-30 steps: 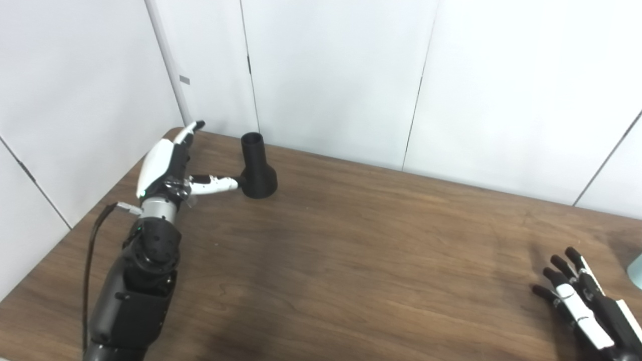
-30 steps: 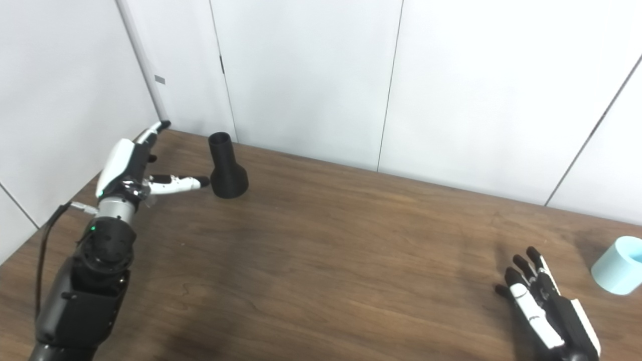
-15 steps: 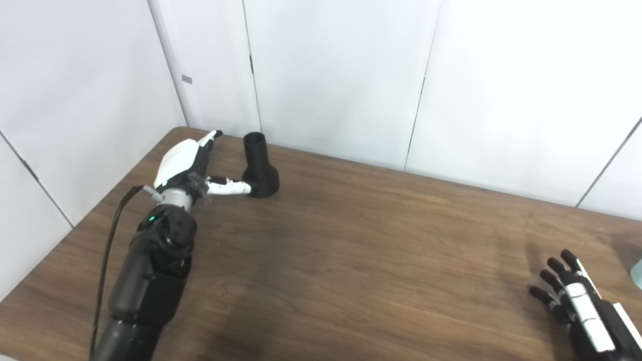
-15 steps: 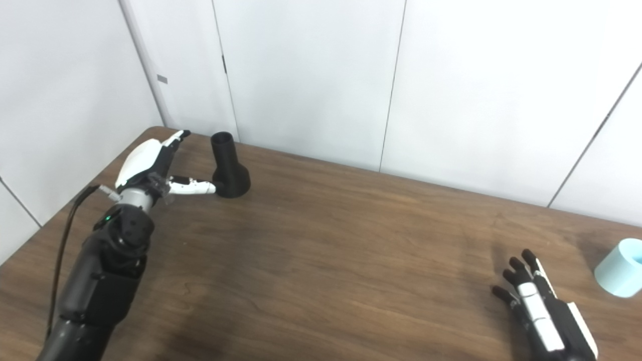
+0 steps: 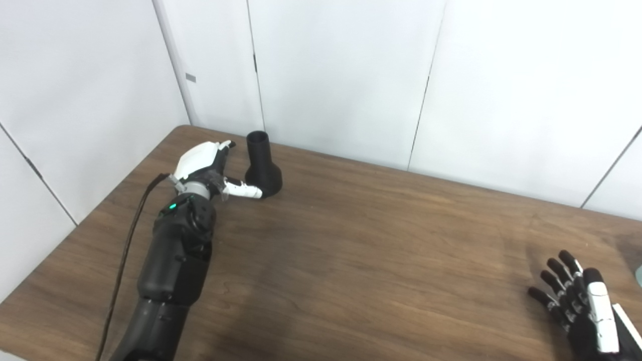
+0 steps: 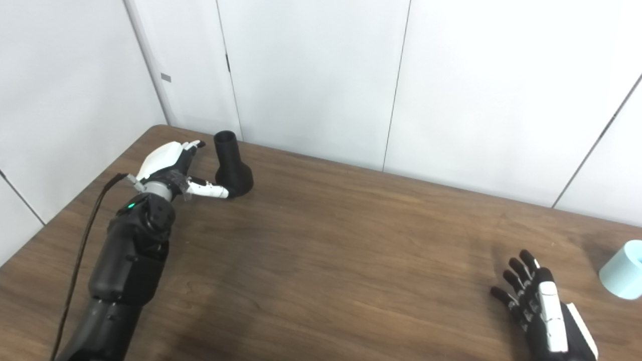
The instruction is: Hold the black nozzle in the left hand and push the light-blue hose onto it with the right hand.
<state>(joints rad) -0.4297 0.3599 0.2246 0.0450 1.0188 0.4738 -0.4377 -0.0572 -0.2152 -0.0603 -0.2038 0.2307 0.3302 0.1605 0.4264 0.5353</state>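
Standing upright on its flared base in the upper left of the frame, the black nozzle (image 5: 262,163) is waiting on the table (image 5: 351,250). Beside it the left hand (image 5: 208,165) is reaching with fingers spread, thumb tip touching or nearly touching the base, holding nothing. This looks like the approach step; next the fingers need closing around the neck. At lower right the right hand (image 6: 539,306) is resting open, near the light-blue hose (image 6: 622,269).
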